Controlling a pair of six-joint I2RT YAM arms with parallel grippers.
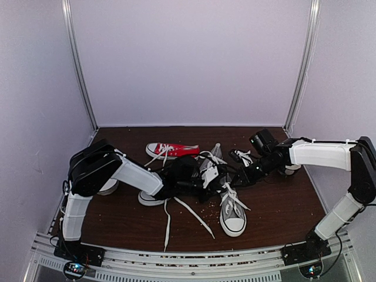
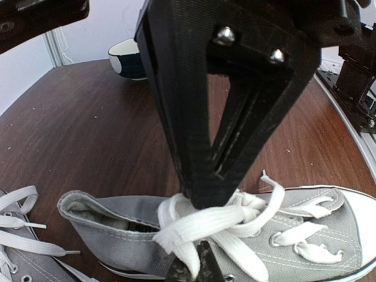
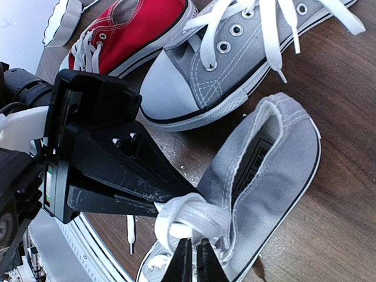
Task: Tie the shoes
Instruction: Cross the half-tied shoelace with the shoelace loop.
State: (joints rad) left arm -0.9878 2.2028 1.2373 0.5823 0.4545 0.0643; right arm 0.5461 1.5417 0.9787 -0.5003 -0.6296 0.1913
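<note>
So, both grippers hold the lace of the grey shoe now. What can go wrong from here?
The lace may slip from the right gripper, which pinches only the loop's edge. Pulling may drag the grey shoe, as nothing pins it down. The left gripper is very close, so the two could collide.

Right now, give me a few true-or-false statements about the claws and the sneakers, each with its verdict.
1. The left claw and the right claw are both shut on the white lace of one grey sneaker. True.
2. That sneaker's toe points at the back wall. False: it points at the near edge of the table.
3. A red sneaker lies beside the second grey sneaker. True.
4. The table is white. False: it is dark brown wood.
</note>
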